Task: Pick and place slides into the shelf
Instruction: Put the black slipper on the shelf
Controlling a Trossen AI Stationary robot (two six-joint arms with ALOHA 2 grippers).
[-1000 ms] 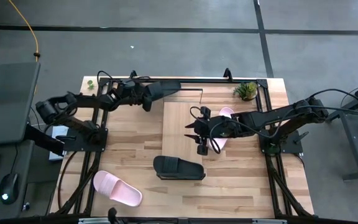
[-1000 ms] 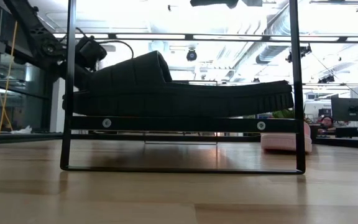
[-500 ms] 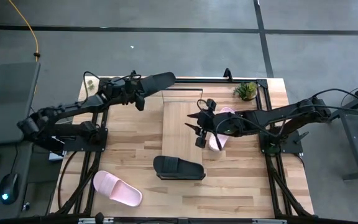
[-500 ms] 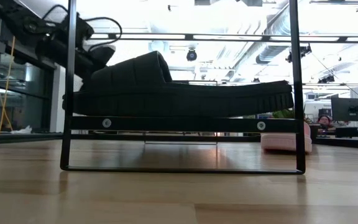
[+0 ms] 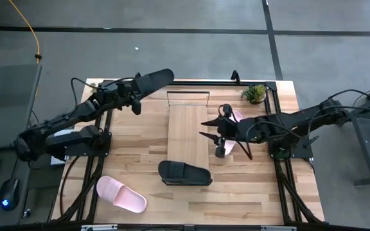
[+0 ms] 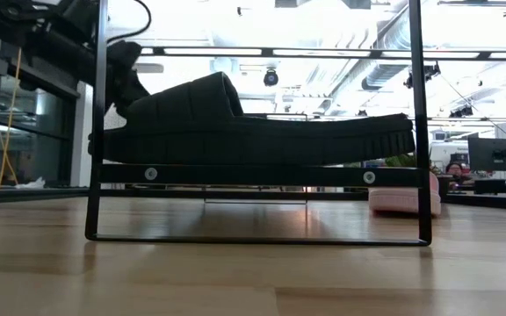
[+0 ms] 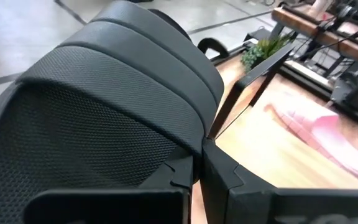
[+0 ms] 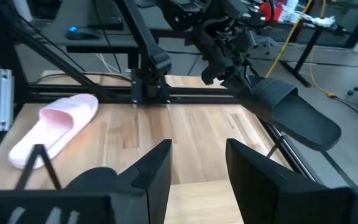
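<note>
From above, you have the left gripper (image 5: pixel 135 96) clamped on a black slide (image 5: pixel 151 81), holding it over the table's far edge, just left of the shelf's (image 5: pixel 187 128) black wire frame (image 5: pixel 188 94). Your right gripper (image 5: pixel 218 136) sits over the shelf's right edge, fingers apart and empty, beside a pink slide (image 5: pixel 234 117). A second black slide (image 5: pixel 185 173) lies on the shelf's near end, and another pink slide (image 5: pixel 121 194) lies at the near left.

At table level, a black slide (image 6: pixel 253 132) fills the wire frame (image 6: pixel 415 123); a pink slide (image 6: pixel 402 200) lies behind.

Your left wrist camera shows the closed fingers (image 7: pixel 219 177) gripping the black slide's strap (image 7: pixel 110 118).

Your right wrist camera shows its parted fingers (image 8: pixel 154 174) empty, with the left arm's black slide (image 8: pixel 297 115) and a pink slide (image 8: pixel 58 124) beyond.
</note>
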